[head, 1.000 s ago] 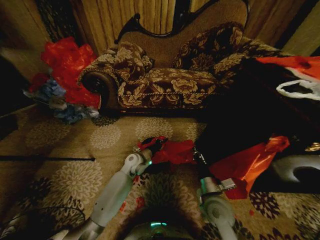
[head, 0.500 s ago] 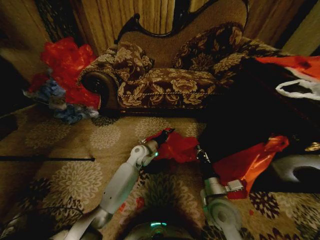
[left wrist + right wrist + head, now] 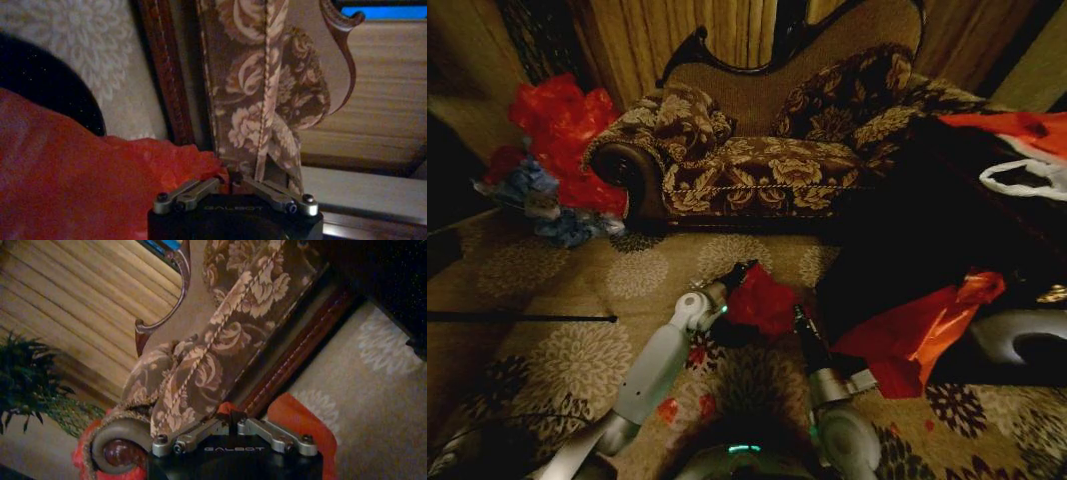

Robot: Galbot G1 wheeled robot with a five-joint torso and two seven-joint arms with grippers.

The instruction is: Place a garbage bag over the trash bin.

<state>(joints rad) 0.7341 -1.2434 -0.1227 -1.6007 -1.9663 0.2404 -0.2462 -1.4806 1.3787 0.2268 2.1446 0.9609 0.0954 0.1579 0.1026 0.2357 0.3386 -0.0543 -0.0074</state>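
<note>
While the heap of red plastic (image 3: 562, 135) sits far left by the sofa (image 3: 757, 150), the left gripper (image 3: 735, 274) and right gripper (image 3: 799, 318) each pinch the garbage bag (image 3: 762, 300) between them, above the trash bin.

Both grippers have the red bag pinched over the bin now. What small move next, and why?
Probably draw the left gripper and right gripper apart. Both are shut on the garbage bag, which hangs bunched between them above the trash bin; its mouth likely needs spreading before lowering onto the rim.
</note>
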